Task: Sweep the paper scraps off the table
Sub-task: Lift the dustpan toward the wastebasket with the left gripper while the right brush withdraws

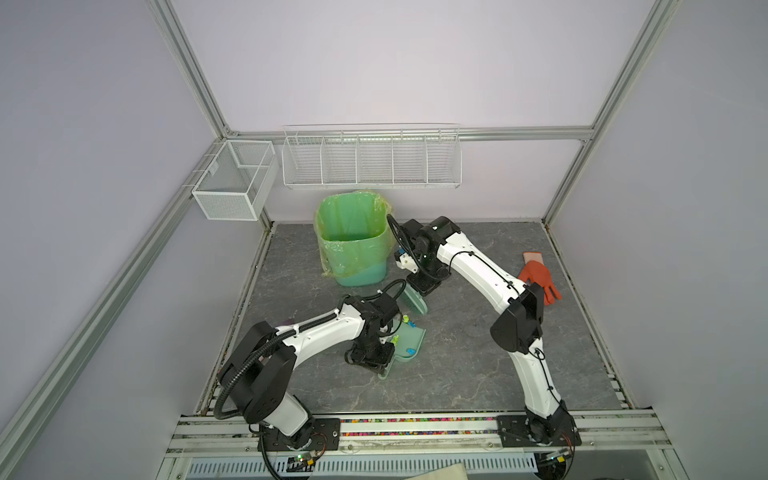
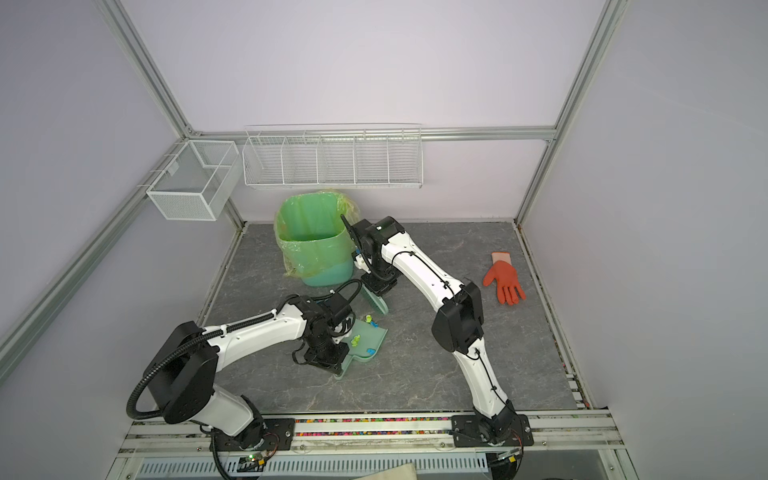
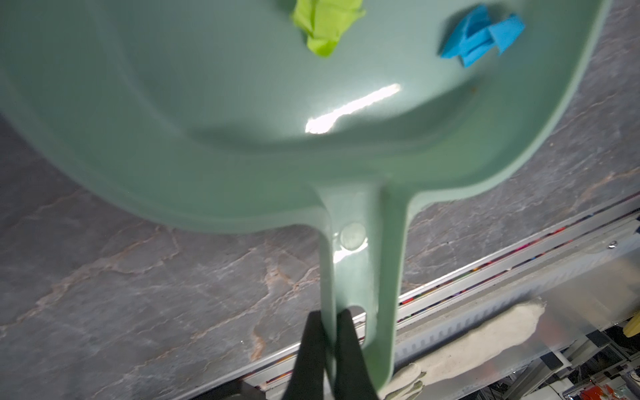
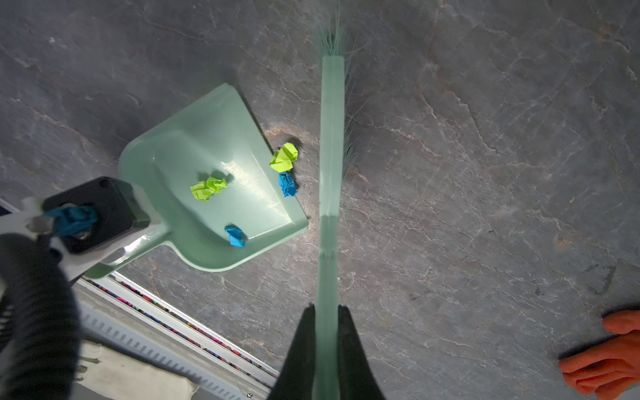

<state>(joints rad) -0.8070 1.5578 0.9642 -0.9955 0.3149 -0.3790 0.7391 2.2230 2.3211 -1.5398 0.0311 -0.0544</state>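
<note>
**Green pan, green brush, two scraps between them**

On the left, we see the left gripper (image 3: 330, 325) with its black fingers pinched tight on one side rail of the pan (image 4: 194, 138) handle, beside the handle's hole. The pan sits left of the middle of the table (image 1: 457, 353), with its handle pointing near-left and its open lip facing far-right.

We count four scraps (image 4: 208, 188) in the right wrist view. Two lie inside the pan: a lime-green one near the middle of its floor and a blue one by its right wall. The other two, one lime-green and one blue, touch each other on the table just off the lip. We cannot tell whether they touch the lip itself.

Just beyond them is the brush (image 4: 331, 138), near the scraps but apart from them. We cannot tell whether it rests on the table. The right gripper (image 4: 327, 311) is clamped on the brush handle, a finger pressed on each side.

At the far side, left of middle, a lined bin (image 1: 361, 253) stands on the table. Well to the right, an orange glove (image 1: 538, 276) lies flat near the table's right edge.
</note>
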